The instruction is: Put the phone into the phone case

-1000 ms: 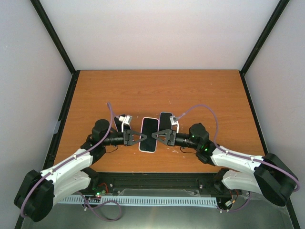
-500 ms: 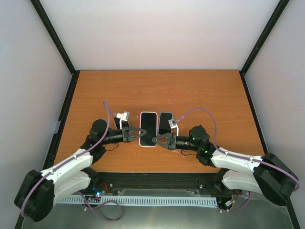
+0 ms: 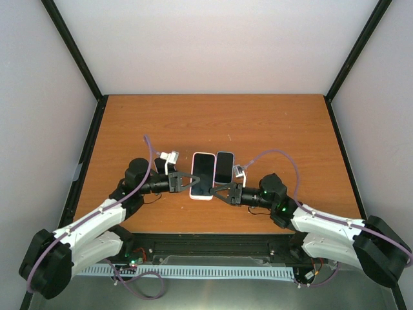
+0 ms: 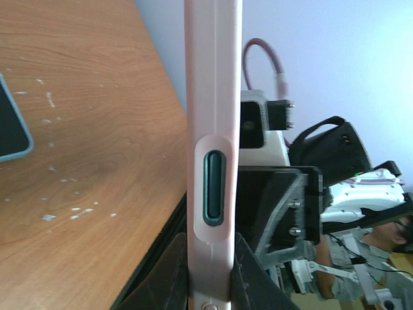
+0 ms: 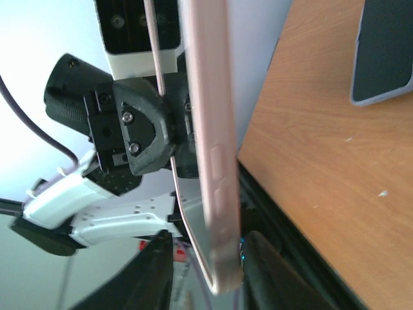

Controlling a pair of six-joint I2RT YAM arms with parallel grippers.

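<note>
Left gripper point(image 3: 191, 182) pinched the pink case point(image 3: 202, 173) in its jaws, right gripper was open at the opposite edge. It needed holding level and steady, I think, for the phone point(image 3: 224, 166).

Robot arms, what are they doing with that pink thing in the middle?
The left arm alone holds the pink case: its gripper pinches one long edge, the right gripper is open at the opposite one. A dark screen shows inside it, so the phone seems to be in. A second phone lies flat on the table beside it.
</note>
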